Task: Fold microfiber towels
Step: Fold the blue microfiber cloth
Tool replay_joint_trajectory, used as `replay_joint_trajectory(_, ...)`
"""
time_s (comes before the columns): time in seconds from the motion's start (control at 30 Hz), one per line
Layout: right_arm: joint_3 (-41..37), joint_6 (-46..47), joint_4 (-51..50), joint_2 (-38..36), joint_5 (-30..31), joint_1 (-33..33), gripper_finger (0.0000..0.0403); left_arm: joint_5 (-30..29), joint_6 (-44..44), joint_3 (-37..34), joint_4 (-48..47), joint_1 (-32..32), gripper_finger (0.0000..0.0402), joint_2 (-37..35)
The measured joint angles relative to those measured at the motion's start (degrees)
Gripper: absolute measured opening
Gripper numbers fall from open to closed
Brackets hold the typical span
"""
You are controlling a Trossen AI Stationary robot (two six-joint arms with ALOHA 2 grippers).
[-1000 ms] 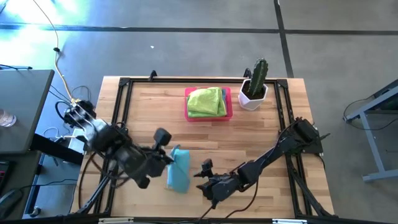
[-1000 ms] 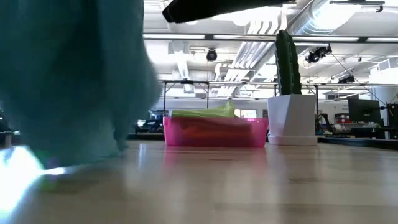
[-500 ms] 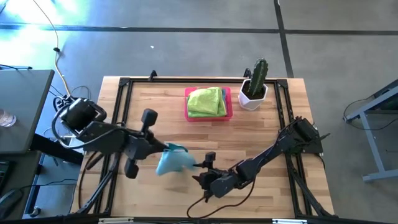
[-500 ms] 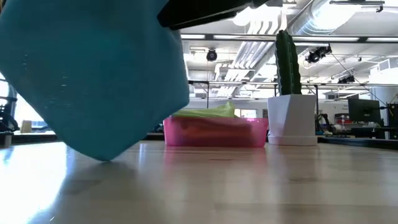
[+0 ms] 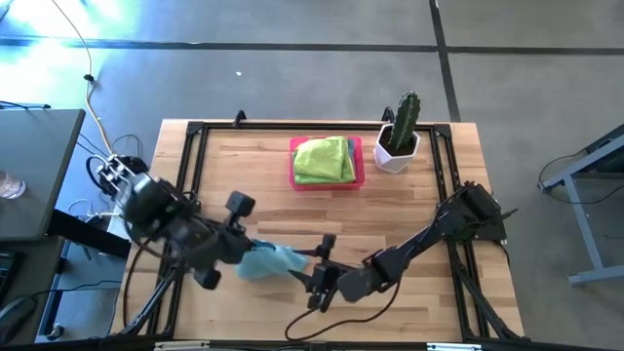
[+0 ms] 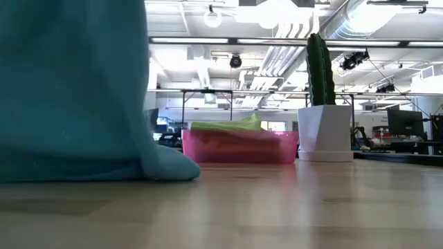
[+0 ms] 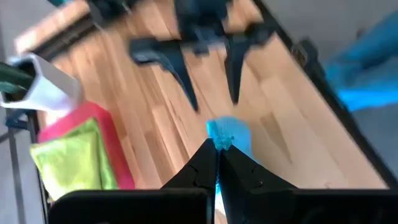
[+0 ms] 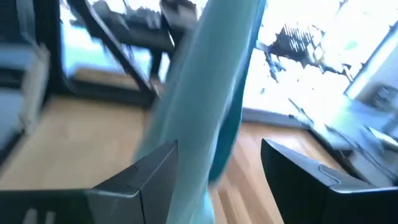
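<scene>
Task status: early, judged from the layout; one towel is in hand and not yet folded.
Blue towel (image 5: 267, 260): hangs crumpled between the two grippers over the near middle of the table (image 5: 429, 195). In the low view its lower edge rests on the wood.
Left gripper (image 5: 244, 255): fingers pressed together, pinching one edge of the blue towel. The left wrist view shows a tuft of blue cloth at the closed fingertips.
Right gripper (image 5: 310, 280): fingers part open, just beside the far edge of the towel. In the right wrist view the cloth hangs between the part-open fingers (image 8: 140, 180), not clamped.
Green towel (image 5: 324, 159): lies folded in the pink tray (image 5: 357, 166) at the far middle of the table. This counts as done work, as far as can be judged.
Other towels: another folded one shows under the green towel in the tray.
Cactus (image 5: 405, 115): stands upright in a white pot (image 5: 395, 151), just beside the tray, well apart from the arms.
Remaining work: right gripper to take hold, spread the blue towel flat, fold it, and place it with the green towel.
Risk: the towel may slip or bunch if pulled from one edge only.
</scene>
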Motion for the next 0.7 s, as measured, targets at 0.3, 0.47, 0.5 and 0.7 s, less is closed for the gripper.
replay_joint_trajectory(0.3, 0.0, -15.6, 16.5, 0.0, -10.6, -1.9, 0.0224, 2.4, 1.7, -10.1, 8.0, -0.6, 0.0000, 2.2)
replay_joint_trajectory(0.47, 0.0, -14.2, 16.5, 0.0, -22.3, -4.0, 0.0224, 3.4, 6.8, -11.2, 11.9, -1.0, 0.0000, 3.4)
replay_joint_trajectory(0.5, 0.0, -13.7, 16.5, 0.0, -24.3, -4.3, 0.0224, 3.4, 7.8, -11.2, 11.9, -1.0, 0.0000, 3.4)
replay_joint_trajectory(0.7, 0.0, -9.5, 13.5, 0.0, -34.0, -5.7, 0.0224, -0.5, 9.7, -11.2, 13.2, -0.9, 0.0000, 3.0)
